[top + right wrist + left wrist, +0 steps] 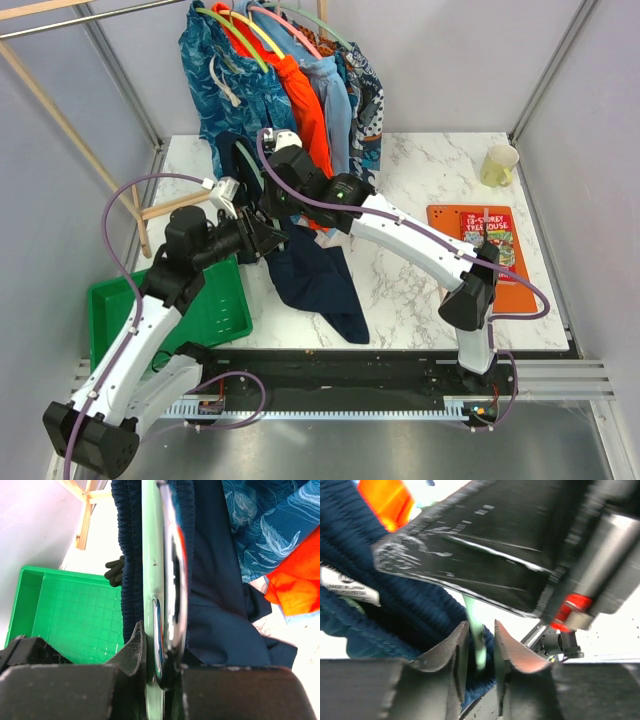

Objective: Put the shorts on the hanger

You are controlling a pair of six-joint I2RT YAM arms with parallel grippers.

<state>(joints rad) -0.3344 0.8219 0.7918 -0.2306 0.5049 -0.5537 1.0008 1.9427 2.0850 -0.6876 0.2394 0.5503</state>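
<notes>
Navy shorts (320,280) are soft, light and floppy. They drape mid-table (420,180), waistband bunched on the hanger (151,555). The right gripper (160,662) is clenched on the hanger by its hook. The left gripper (481,635) has its jaws narrowly apart around bar and fabric, grip unclear. Best hold is probably the thick ribbed waistband.

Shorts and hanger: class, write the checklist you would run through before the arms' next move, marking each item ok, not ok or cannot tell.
1. Right jaws shut on the hanger: ok.
2. Left jaws gripping the hanger's bar: cannot tell; the bar sits between them with a gap showing.
3. Waistband of the shorts lying along the hanger: ok, in the right wrist view.
4. Shorts lifted off the table: not ok; the legs lie on the marble.
5. Cup and book out of the way: ok, far right.
</notes>
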